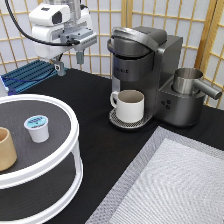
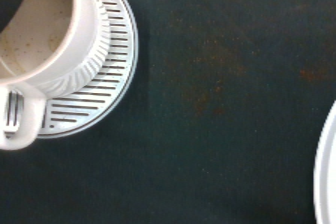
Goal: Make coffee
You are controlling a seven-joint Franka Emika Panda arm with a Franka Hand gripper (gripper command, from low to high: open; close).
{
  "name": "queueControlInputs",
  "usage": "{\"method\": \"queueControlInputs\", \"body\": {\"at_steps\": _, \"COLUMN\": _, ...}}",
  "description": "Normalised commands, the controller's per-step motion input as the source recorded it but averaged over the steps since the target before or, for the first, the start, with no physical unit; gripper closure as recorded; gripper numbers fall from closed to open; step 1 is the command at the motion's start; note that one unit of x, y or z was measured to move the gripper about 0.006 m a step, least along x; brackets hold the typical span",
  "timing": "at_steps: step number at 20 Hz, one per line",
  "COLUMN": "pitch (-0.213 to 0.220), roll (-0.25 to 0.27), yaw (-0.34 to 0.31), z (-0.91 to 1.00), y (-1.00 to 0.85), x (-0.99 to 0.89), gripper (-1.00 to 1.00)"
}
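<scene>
The coffee pod [image 1: 37, 128], white with a blue foil top, stands on the upper shelf of the round white stand [image 1: 60, 167] at the exterior view's left. My gripper [image 1: 70, 62] hangs low at the top left, open and empty, above the black table between the stand and the coffee machine [image 1: 150, 60]. The cream mug [image 1: 130, 105] sits on the machine's drip tray [image 1: 116, 120]. The wrist view shows part of the mug [image 2: 45, 55], its handle and the slotted drip tray [image 2: 97, 90].
A tan handleless cup [image 1: 6, 149] stands on the stand next to the pod. A steel jug [image 1: 189, 80] sits on the machine's right side. A grey mat [image 1: 170, 185] lies at the bottom right. A blue rack [image 1: 27, 75] lies at the back left.
</scene>
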Motion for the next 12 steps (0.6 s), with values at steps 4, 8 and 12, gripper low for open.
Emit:
{"method": "queueControlInputs", "body": {"at_steps": 4, "pitch": 0.029, "roll": 0.007, "yaw": 0.000, "z": 0.20, "y": -0.03, "x": 0.17, "gripper": -1.00}}
{"method": "queueControlInputs", "body": {"at_steps": 8, "pitch": 0.162, "roll": 0.091, "yaw": 0.000, "z": 0.79, "y": -0.05, "x": 0.76, "gripper": -1.00}}
{"method": "queueControlInputs", "body": {"at_steps": 12, "pitch": 0.163, "roll": 0.124, "yaw": 0.000, "z": 0.86, "y": -0.09, "x": 0.90, "gripper": -1.00}}
